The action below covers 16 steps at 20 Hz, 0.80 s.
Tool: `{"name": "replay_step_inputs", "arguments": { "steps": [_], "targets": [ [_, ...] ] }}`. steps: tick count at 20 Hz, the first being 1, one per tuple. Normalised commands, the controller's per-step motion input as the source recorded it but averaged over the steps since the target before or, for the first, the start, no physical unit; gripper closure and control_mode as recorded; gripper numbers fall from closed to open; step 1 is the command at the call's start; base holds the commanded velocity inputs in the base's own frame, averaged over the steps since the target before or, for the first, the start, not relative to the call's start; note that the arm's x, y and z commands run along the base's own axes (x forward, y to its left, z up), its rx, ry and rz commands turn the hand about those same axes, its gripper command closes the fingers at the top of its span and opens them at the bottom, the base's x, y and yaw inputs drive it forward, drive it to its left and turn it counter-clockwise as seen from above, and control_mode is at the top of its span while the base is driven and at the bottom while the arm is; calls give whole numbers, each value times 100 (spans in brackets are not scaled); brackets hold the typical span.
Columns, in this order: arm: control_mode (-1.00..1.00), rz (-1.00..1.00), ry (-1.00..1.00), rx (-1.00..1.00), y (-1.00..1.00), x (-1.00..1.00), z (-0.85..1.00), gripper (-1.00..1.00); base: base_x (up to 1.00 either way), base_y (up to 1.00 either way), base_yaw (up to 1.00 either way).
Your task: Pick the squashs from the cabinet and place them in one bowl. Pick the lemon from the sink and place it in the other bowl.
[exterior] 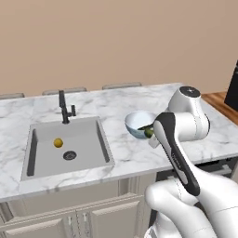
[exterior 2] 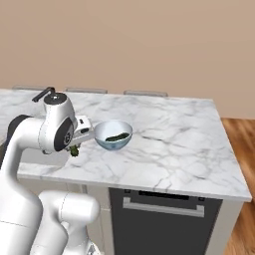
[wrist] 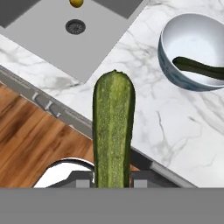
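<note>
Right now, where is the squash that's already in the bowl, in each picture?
Left base view: hidden behind the near rim of the pale bowl, centre right.
Right base view: squash lies inside the bowl, left of centre.
Hand view: upper right, lying across the bowl's bottom.
Shared landmark: the pale bowl on the marble counter.

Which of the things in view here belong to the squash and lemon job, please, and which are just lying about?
Job: held squash in the shut gripper; second squash inside the pale blue-white bowl; lemon in the sink.
Lying about: black faucet; marble counter; oven front.
</note>
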Motion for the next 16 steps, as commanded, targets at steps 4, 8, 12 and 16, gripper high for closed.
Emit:
{"name": "replay_step_inputs", "arguments": {
  "steps": [4, 8, 12, 16],
  "targets": [
    [100, 0, 0, 0, 0, 0, 0, 100, 31, 24, -16],
    [100, 0, 0, 0, 0, 0, 0, 100, 14, 11, -15],
    [-100, -14, -1, -2, 1, 5, 1, 100, 0, 0, 0],
    [-100, -13, -3, -2, 1, 22, 9, 100, 0, 0, 0]
  ]
}}
